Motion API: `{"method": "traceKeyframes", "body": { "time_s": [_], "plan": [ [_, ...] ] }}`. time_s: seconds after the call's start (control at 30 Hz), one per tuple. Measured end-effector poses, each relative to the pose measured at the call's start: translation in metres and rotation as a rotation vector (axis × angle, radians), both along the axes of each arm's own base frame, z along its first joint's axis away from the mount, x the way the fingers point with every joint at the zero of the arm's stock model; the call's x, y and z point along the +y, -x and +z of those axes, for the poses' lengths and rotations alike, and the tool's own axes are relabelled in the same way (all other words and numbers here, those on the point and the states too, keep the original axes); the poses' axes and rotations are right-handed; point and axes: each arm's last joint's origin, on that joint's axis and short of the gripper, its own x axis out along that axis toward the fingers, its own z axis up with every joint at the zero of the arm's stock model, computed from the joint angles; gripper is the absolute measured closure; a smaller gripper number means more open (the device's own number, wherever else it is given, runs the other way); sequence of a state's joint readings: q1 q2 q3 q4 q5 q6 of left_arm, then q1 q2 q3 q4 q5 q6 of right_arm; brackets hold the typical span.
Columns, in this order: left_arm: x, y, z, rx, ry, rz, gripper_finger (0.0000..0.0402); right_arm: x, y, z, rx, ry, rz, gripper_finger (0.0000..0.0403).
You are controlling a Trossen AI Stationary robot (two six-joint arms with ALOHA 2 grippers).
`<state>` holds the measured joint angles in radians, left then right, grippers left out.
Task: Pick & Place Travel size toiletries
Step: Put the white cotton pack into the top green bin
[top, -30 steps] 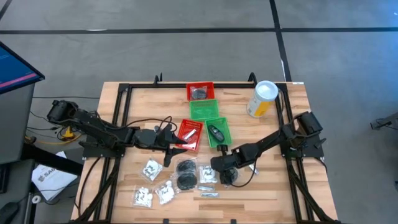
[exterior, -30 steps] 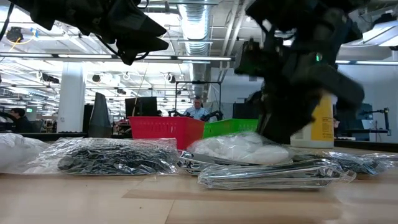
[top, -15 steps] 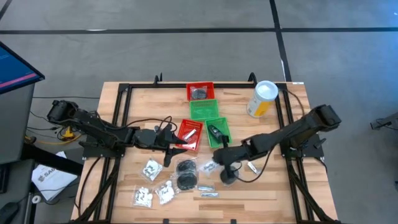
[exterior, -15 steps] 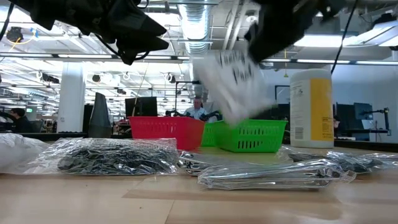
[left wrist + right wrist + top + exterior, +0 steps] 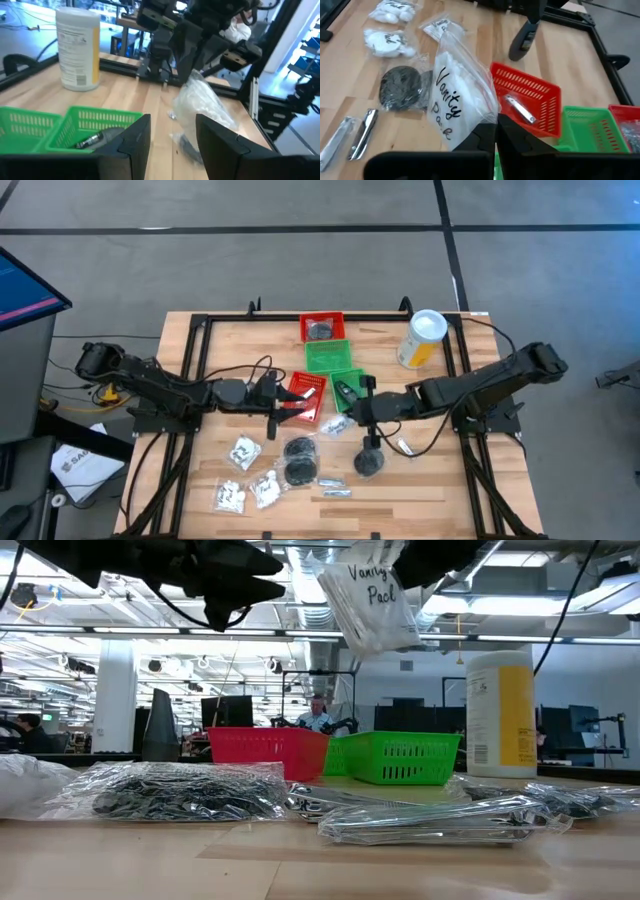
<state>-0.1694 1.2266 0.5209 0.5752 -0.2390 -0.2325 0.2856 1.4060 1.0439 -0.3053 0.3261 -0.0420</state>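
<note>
Above the green baskets (image 5: 348, 385), the right gripper (image 5: 496, 131) pinches a clear "Vanity Pack" bag (image 5: 456, 107) by one corner; a slipping corner could drop it short. Left gripper (image 5: 172, 137), fingers parted and empty, waits beside the red basket (image 5: 307, 394).

four baskets (image 5: 323, 328), one canister (image 5: 421, 339), two arms (image 5: 160, 387)

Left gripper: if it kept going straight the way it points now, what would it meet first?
Probably the clear packet hanging from the right gripper. It sits dead ahead between the left gripper fingers, though depth is unclear.
</note>
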Motion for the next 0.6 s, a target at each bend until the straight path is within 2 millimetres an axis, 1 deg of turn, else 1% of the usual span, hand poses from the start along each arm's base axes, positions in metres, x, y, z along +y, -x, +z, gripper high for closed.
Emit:
{"method": "traceKeyframes", "body": {
  "time_s": [0.23, 0.4, 0.53, 0.6],
  "plan": [
    [0.005, -0.001, 0.004, -0.045, 0.024, -0.028, 0.0253, -0.011, -0.002, 0.009, -0.030, 0.032, -0.030, 0.0403],
    [0.004, -0.002, 0.007, -0.076, 0.030, -0.055, 0.0252, -0.016, -0.009, 0.021, -0.056, 0.072, -0.031, 0.0403],
    [0.004, -0.002, 0.008, -0.080, 0.031, -0.062, 0.0239, -0.024, -0.012, 0.029, -0.082, 0.086, -0.060, 0.0403],
    [0.004, -0.002, 0.008, -0.083, 0.032, -0.062, 0.0226, -0.028, -0.013, 0.028, -0.074, 0.093, -0.074, 0.0403]
  ]
}}
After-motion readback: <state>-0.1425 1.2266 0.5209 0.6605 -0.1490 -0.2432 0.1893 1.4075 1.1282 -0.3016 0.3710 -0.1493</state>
